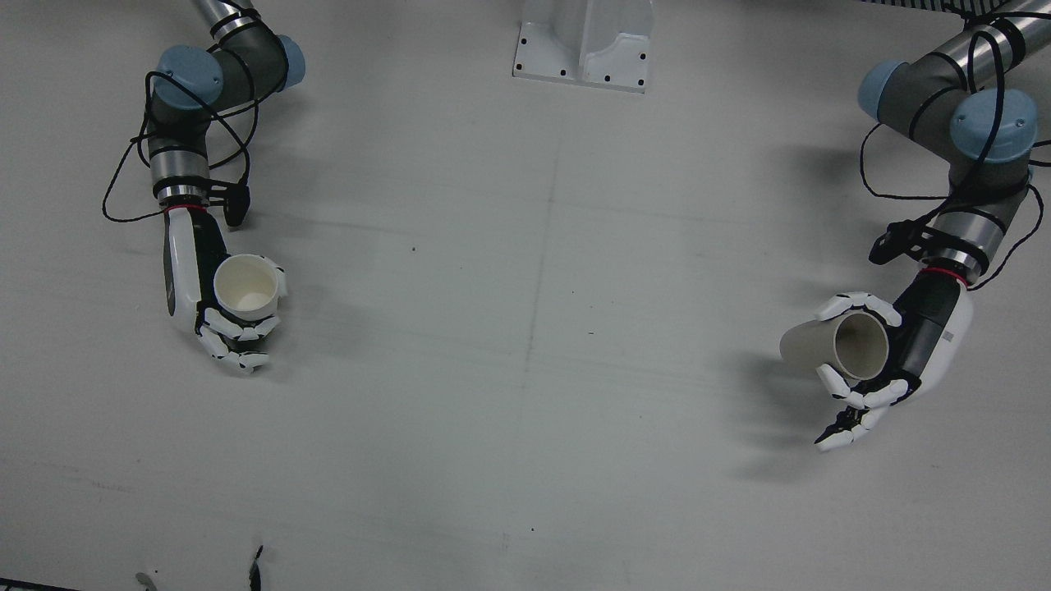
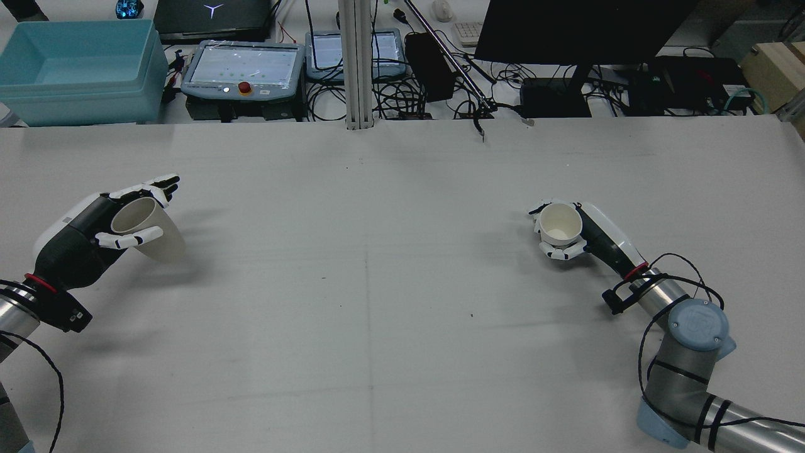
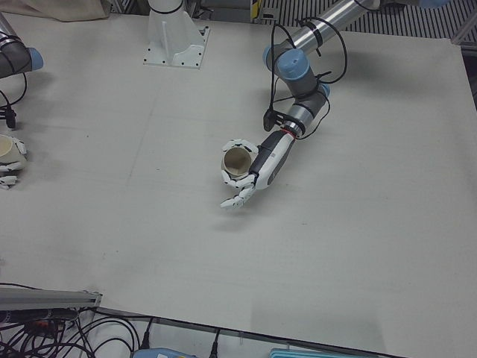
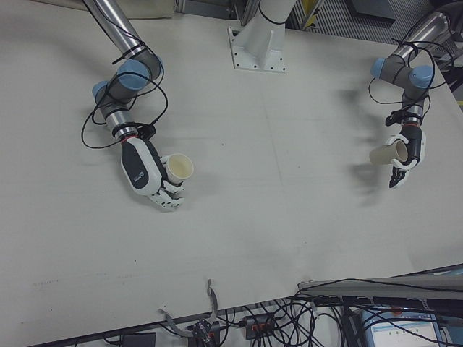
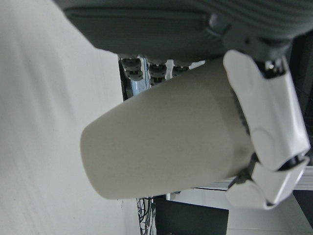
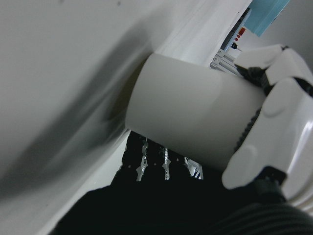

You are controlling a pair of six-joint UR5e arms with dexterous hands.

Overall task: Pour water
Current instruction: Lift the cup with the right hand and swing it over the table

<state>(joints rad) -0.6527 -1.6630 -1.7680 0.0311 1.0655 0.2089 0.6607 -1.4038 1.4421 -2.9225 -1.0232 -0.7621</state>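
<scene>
1. Far apart across the bare worktop (image 1: pixel 525 369), each hand holds a paper cup with its fingers wrapped round the wall.
2. Left hand (image 2: pixel 85 236): tilted cup (image 2: pixel 148 229), long axis leaning, mouth towards the palm.
3. Right hand (image 2: pixel 582 233): upright cup (image 2: pixel 560 224), mouth up, looking empty.
4. Both are plain, smooth, tapered off-white paper. Pouring likely needs the hands brought together.

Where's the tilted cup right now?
The tilted cup is in the left hand, at the front view's right side, far across the table from the upright cup.
</scene>
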